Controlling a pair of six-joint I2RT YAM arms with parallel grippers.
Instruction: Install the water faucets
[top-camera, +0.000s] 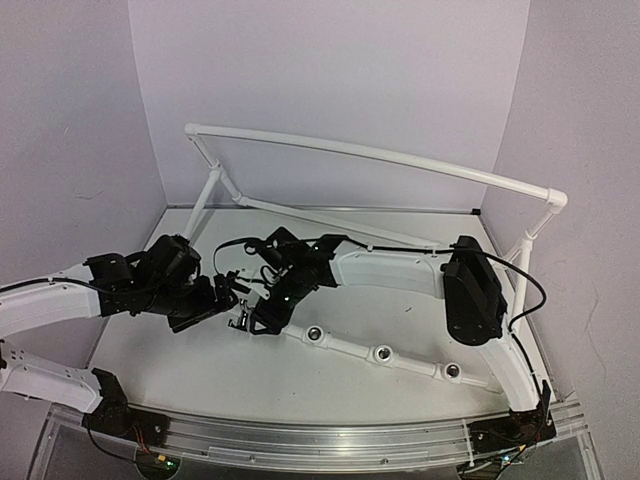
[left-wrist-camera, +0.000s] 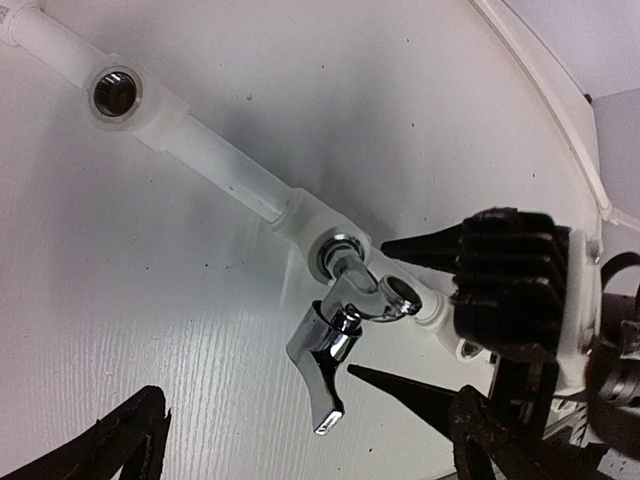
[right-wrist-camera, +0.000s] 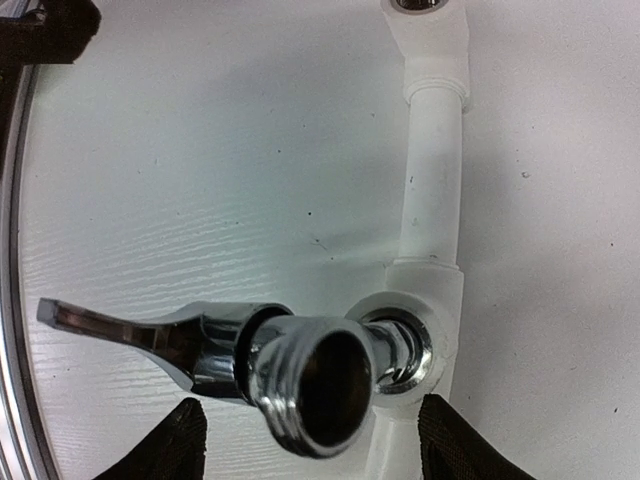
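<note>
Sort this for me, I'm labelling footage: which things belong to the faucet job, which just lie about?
Job: water faucet; white pipe with open sockets; right gripper astride the faucet; left gripper.
Just about: tall pipe rail at the back; aluminium rail at the near edge.

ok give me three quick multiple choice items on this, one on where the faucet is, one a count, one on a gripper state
1. Where is the faucet?
A. loose on the table
B. seated in a socket of the white pipe
C. up on the top rail

2. How many empty sockets show on the white pipe in the top view?
A. one
B. three
C. five

3. How does the right gripper stand?
A. shut on nothing
B. out of view
C. open, straddling the faucet

Answers:
1 B, its stem enters the socket's metal ring.
2 B, three dark-centred rings lie in a row along it.
3 C, gaps show on both sides of the faucet.
</note>
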